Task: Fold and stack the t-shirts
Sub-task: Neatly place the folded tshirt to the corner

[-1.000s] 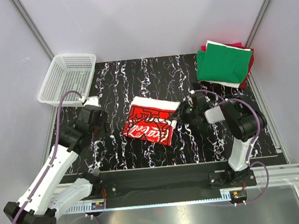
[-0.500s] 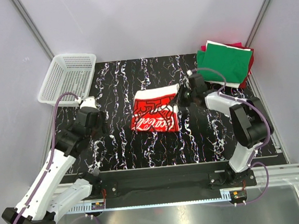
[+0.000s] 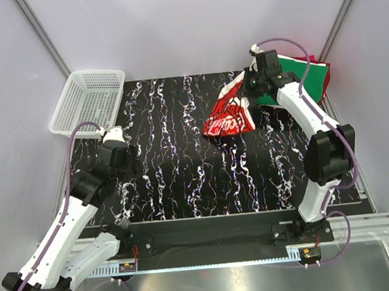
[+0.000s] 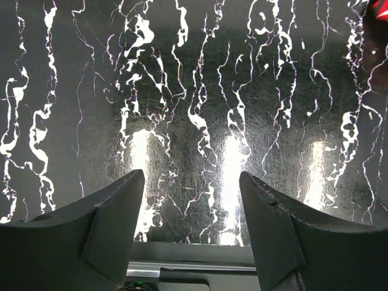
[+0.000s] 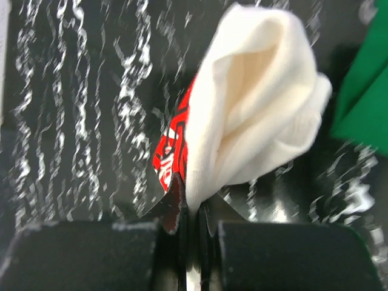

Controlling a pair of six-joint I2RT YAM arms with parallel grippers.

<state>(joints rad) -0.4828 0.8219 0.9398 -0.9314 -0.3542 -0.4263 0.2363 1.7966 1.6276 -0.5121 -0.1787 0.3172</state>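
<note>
Seen from above, the right hand (image 3: 247,90) is closed on one edge of the printed t-shirt (image 3: 228,114), which hangs limp under it. The green t-shirt (image 3: 296,75) on the folded pile lies just beyond the hand. Pale walls (image 3: 170,25) stand close around.

The left wrist camera shows the left hand (image 4: 191,176) open and empty, with only the dark marbled table (image 4: 194,91) in front of it.

At the right wrist, cream fabric balloons above the pinch. I think this cloth is light and soft, so the fold opens easily. The best hold is probably on the folded edge, through both layers.
</note>
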